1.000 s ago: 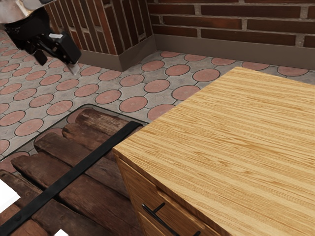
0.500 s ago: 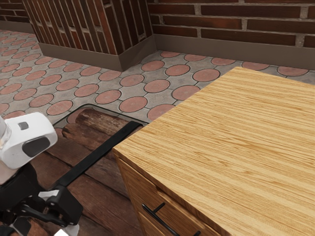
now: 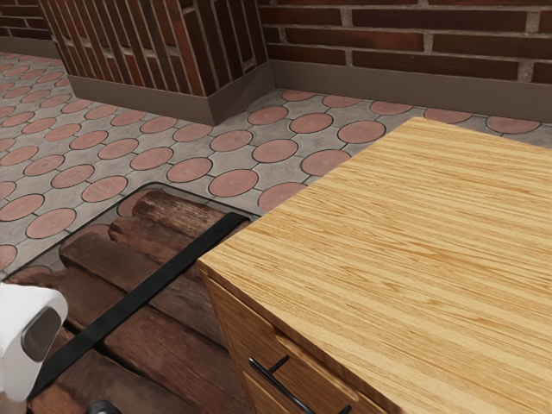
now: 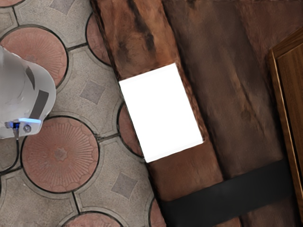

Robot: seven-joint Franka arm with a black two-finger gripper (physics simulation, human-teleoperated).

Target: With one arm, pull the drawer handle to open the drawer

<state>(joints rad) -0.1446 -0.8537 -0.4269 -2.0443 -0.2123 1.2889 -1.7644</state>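
Red brick walls [image 3: 405, 39] and a floor of round red tiles [image 3: 129, 155] back the exterior view. On dark wooden planks [image 3: 164, 332] crossed by a black strap [image 3: 147, 293] stands a light wooden cabinet [image 3: 414, 259]. Its thin black drawer handle [image 3: 280, 385] sits on the drawer front [image 3: 259, 345] at the lower edge. A white arm link [image 3: 26, 345] shows at the exterior view's left, well apart from the handle. How far the gripper is open cannot be told.

From the wrist view, a white rectangle [image 4: 161, 113] lies on the planks [image 4: 222, 94] beside the strap [image 4: 227, 198], with the cabinet's edge [image 4: 289, 94] nearby.
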